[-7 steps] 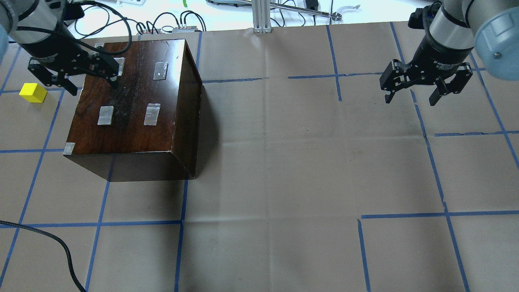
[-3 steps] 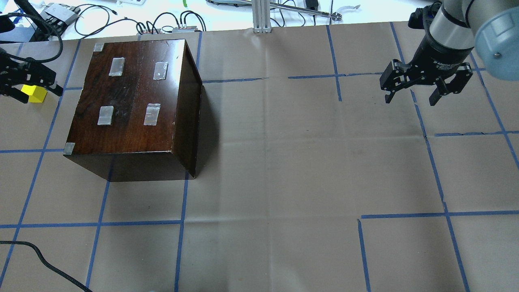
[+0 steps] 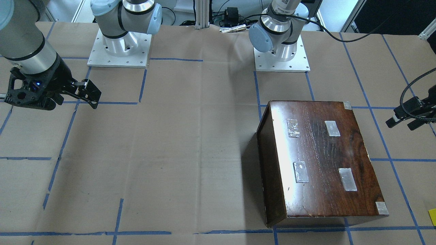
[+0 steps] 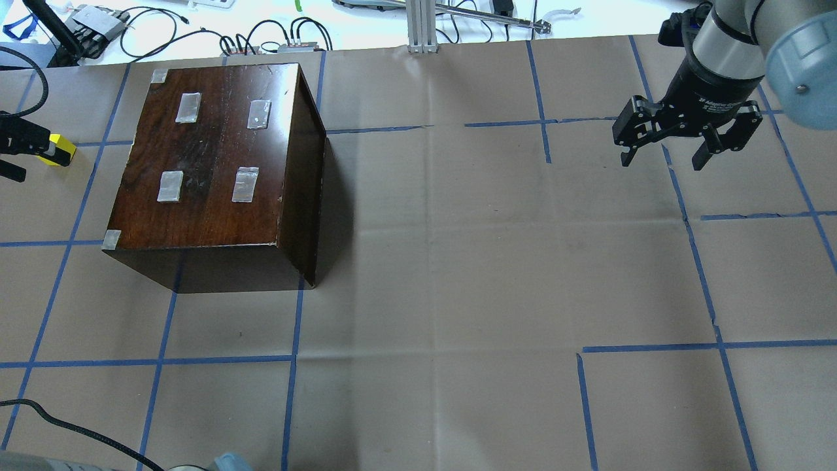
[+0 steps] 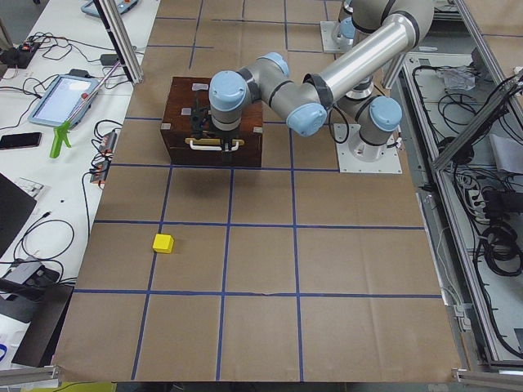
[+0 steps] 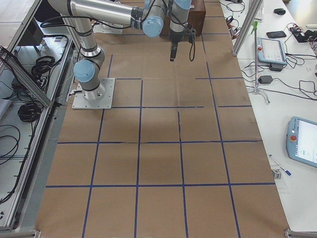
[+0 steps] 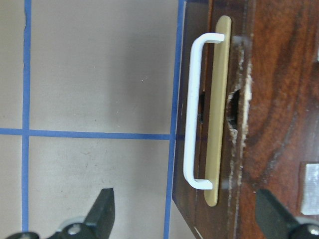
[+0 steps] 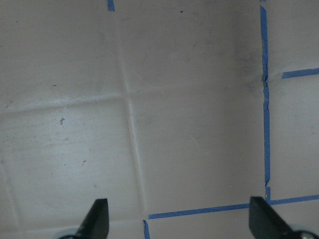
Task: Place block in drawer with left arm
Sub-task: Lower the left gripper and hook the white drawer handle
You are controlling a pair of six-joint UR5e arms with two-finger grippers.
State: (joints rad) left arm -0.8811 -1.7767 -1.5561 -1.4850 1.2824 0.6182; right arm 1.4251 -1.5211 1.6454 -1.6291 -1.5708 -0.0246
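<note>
The yellow block (image 4: pixel 60 150) lies on the paper left of the dark-brown cabinet (image 4: pixel 216 170), partly hidden by my left gripper (image 4: pixel 19 157); it shows whole in the exterior left view (image 5: pixel 163 242). The drawer is shut: only its dark front with a white handle (image 7: pixel 197 112) and a notch shows. My left gripper (image 7: pixel 187 214) is open and empty above the handle, one finger over the paper, one over the cabinet top. My right gripper (image 4: pixel 662 160) is open and empty, far right.
Brown paper with blue tape lines covers the table (image 4: pixel 458 261). Silver tape patches (image 4: pixel 245 184) sit on the cabinet top. Cables and devices lie beyond the table's far edge (image 4: pixel 261 33). A black cable (image 4: pixel 78 428) loops at the near left.
My left gripper has moved left, from over the cabinet's top to beyond the cabinet's left side, and now covers part of the block in the overhead view. The right arm has not moved.
</note>
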